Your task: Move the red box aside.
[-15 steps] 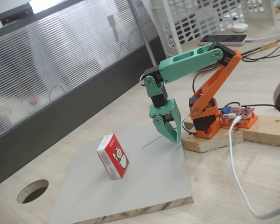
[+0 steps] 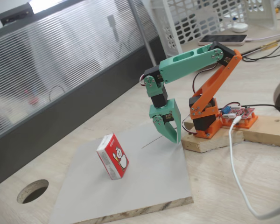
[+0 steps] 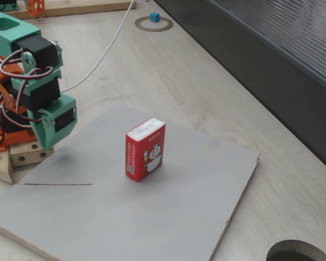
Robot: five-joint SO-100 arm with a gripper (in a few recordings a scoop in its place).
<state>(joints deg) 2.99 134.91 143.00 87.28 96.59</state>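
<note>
Cardboard red box point(image 2: 112, 157) stands upright on smooth grey board point(image 3: 168, 217); green tool point(image 2: 167, 132) nearby, fingers together.

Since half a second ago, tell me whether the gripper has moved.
No. In a fixed view the gripper hangs at the same place over the grey board's far edge, just left of the orange base, apart from the red box.

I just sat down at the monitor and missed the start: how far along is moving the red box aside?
Nothing looks done: the red box stands upright mid-way on the grey board, untouched. In hand: the gripper hangs near the board's edge by the arm's base, apart from the box, jaws together. Left: reach the box, then push or carry it aside.
</note>
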